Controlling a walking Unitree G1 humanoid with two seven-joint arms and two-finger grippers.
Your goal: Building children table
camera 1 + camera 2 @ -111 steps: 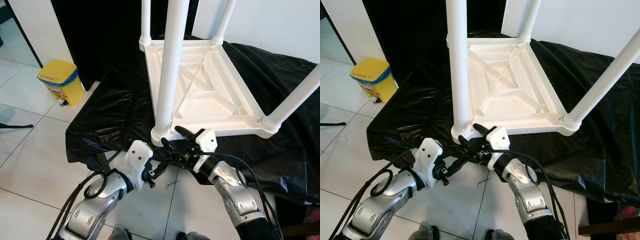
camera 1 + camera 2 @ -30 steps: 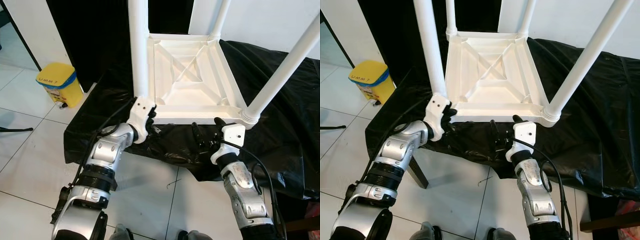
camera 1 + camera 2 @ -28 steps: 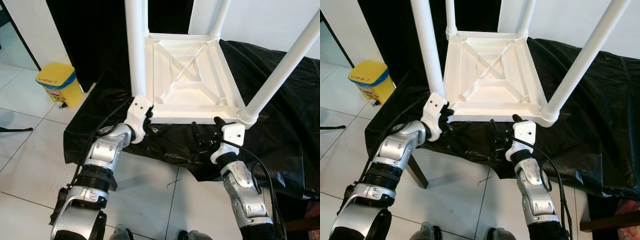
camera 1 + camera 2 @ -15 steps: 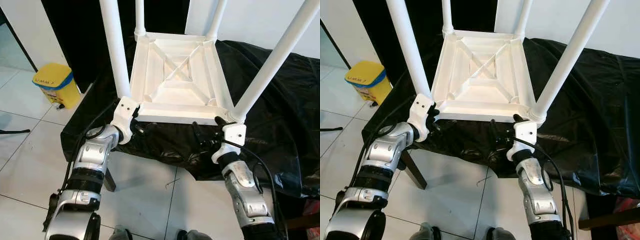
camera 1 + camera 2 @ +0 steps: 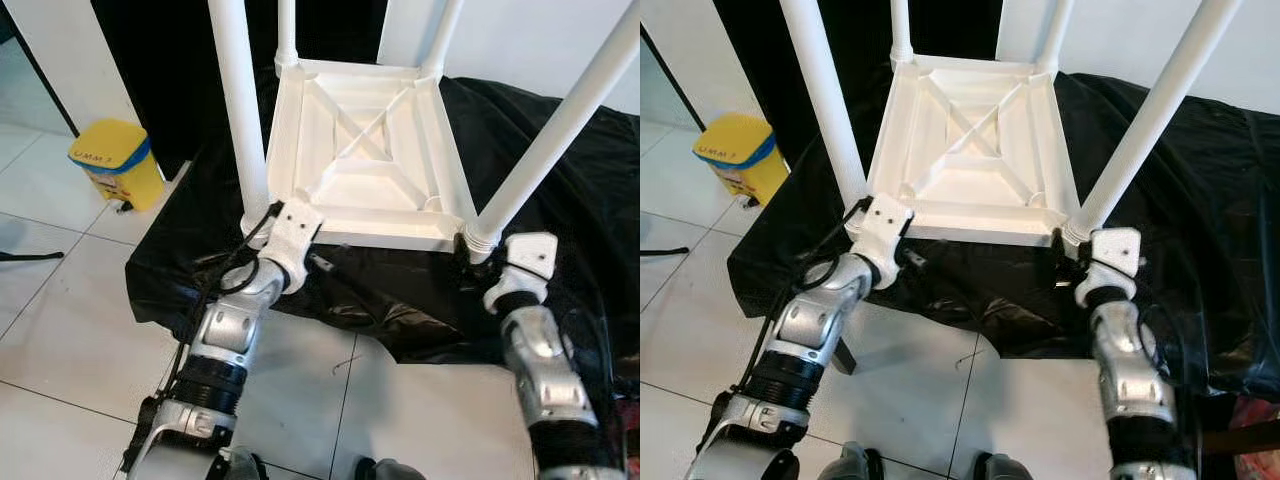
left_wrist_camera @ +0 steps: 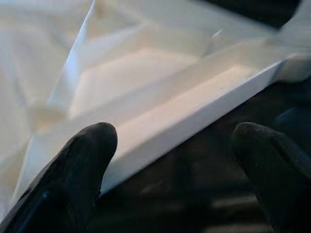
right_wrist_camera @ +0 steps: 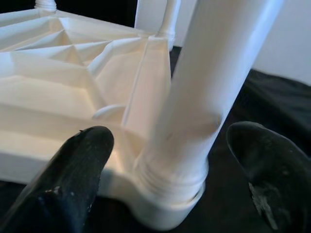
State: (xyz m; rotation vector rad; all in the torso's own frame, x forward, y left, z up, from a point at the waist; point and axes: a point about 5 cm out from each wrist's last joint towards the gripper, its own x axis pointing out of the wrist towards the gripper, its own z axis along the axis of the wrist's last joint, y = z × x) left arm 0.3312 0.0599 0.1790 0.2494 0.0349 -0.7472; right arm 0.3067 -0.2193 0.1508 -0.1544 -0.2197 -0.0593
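A white plastic children's table (image 5: 365, 165) lies upside down on a black sheet (image 5: 400, 295), its legs pointing up. My left gripper (image 5: 312, 258) is at the table's near rim, just right of the near-left leg (image 5: 235, 110). In the left wrist view its fingers (image 6: 80, 177) are spread open, with the white rim (image 6: 194, 121) just beyond them. My right gripper (image 5: 468, 262) is at the base of the near-right leg (image 5: 560, 125). It is open, and its fingers (image 7: 73, 182) stand on either side of the leg's threaded collar (image 7: 170, 179) without clamping it.
A yellow bin (image 5: 112, 162) with a blue band stands on the tiled floor at the left. The black sheet drapes over the support table's front edge. A dark wooden leg (image 5: 845, 355) shows under it. A white wall is behind at the right.
My right gripper has moved right to the near-right leg's base. My left gripper has shifted right along the rim, away from the near-left corner.
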